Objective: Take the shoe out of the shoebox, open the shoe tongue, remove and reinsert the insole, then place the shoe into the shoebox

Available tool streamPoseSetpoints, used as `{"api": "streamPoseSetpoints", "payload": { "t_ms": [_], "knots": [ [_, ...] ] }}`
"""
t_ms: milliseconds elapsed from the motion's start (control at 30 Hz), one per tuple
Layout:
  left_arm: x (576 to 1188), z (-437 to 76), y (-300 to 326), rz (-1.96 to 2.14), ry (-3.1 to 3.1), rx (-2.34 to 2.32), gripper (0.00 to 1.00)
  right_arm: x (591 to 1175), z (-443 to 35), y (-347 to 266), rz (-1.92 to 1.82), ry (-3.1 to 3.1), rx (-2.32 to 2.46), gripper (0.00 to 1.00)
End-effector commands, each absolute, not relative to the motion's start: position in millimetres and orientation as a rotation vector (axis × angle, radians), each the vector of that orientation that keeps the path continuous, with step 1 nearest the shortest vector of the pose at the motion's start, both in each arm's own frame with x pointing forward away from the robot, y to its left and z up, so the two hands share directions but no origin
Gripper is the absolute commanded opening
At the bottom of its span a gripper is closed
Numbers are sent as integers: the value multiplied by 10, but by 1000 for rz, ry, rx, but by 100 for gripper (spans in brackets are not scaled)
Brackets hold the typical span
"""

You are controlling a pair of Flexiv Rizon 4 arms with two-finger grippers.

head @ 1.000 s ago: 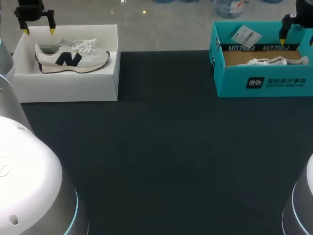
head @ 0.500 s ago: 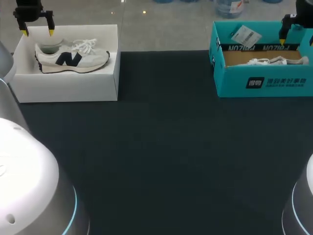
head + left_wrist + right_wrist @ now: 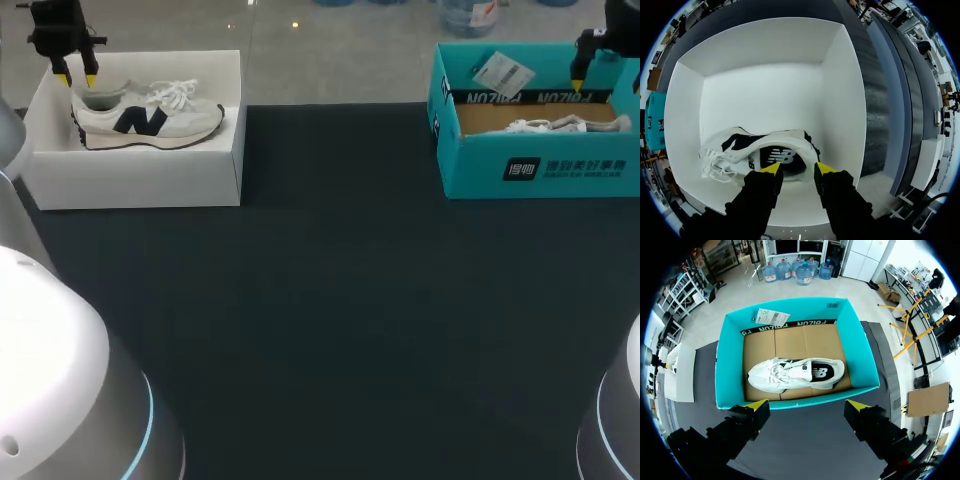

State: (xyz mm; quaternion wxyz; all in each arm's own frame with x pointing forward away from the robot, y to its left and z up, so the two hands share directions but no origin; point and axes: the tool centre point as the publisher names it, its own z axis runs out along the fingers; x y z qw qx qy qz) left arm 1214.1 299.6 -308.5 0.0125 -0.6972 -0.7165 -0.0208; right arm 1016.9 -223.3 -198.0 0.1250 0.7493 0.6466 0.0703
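Dark tabletop (image 3: 340, 300), white shoebox (image 3: 140, 180) far left, teal shoebox (image 3: 540, 175) far right

We log a dark table (image 3: 340, 300) spanning the scene; far right we see a white paper tag (image 3: 500, 72), tilted.

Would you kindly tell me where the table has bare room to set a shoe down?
The dark table is bare between the white shoebox and the teal shoebox, and across the near stretch before both. Crowded: the white box's heel end, where the left pincer hangs over the sneaker; the white shoe fills much of the teal box's floor.
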Motion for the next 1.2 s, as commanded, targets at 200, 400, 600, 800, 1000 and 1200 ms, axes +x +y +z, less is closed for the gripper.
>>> {"api": "streamPoseSetpoints", "payload": {
  "t_ms": [200, 400, 600, 800, 1000, 1200],
  "knots": [
    [12333, -3247, 3143, -48, -2222, -2177, 47, 10167, -1982, -2234, 205, 1883, 2183, 100],
    [12371, -3323, 3198, -42, -2217, -2176, 45, 10167, -1982, -2234, 205, 1883, 2183, 100],
    [12447, -3475, 3226, -10, -2209, -2171, 48, 10167, -1982, -2234, 205, 1883, 2183, 100],
    [12484, -3569, 3225, -45, -2188, -2184, 49, 10167, -1982, -2234, 205, 1883, 2183, 100],
    [12531, -3661, 3229, -83, -2178, -2174, 49, 10167, -1982, -2234, 205, 1883, 2183, 100],
    [12568, -3812, 3251, -78, -2159, -2178, 48, 10167, -1982, -2234, 205, 1883, 2183, 100]
  ]
}}
